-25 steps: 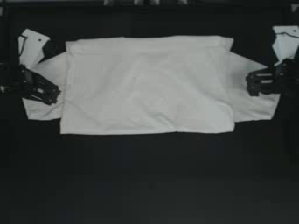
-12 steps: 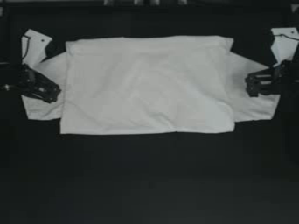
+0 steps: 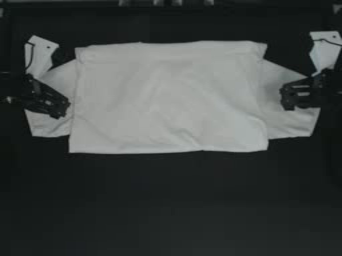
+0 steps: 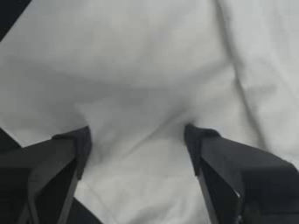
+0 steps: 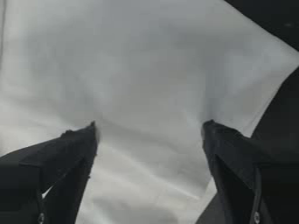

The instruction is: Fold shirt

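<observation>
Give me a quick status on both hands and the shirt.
Left hand open over left sleeve. Right hand open over right sleeve. Shirt flat, already folded once. Nothing in the way.

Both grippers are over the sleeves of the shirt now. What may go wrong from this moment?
1. The left gripper and right gripper are open over the sleeves of the shirt. When closing, they may pinch only the top layer, or several layers, so the fold could come out uneven.
2. The shirt already shows soft wrinkles across its middle; pulling the sleeves inward may bunch the cloth more.
3. If one arm lifts before the other, the shirt may slide sideways on the table.
</observation>
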You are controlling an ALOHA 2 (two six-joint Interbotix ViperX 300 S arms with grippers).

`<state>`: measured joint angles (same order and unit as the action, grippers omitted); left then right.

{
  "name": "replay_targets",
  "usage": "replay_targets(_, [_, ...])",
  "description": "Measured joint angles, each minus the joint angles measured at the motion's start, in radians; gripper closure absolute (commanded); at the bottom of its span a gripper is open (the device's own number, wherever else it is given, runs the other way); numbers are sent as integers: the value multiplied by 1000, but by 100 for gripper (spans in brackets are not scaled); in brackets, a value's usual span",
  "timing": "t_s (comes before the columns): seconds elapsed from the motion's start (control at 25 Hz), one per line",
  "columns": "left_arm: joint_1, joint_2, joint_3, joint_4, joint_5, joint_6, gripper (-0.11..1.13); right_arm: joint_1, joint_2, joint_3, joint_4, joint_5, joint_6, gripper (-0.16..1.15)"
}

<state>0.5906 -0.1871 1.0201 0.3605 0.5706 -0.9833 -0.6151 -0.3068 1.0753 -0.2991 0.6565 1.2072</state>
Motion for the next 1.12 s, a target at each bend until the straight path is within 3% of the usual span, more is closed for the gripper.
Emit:
replay_targets(0.12, [0,3,0,-25,-3,20,11,0,0,0,-3,0,-2,0])
replay_targets(0.24, [2,20,-3,-55,-2,51,22,-2,-6,0,-3,-2,-2,0])
replay_targets(0.36, [6,32,-5,-64,-6,60,47,0,-25,0,-5,-2,-3,0])
replay_targets(0.52, [6,35,-9,-64,3,61,91,0,-52,2,-5,0,-3,0])
replay_targets(0.6, [5,35,-12,-64,5,64,104,2,-60,2,-6,0,-3,0])
replay_targets(0.76, [-8,37,-20,-54,18,75,97,3,-60,5,-6,2,-3,0])
replay_targets(1.12, [-32,57,-69,-35,64,77,97,3,-57,32,3,5,-3,0])
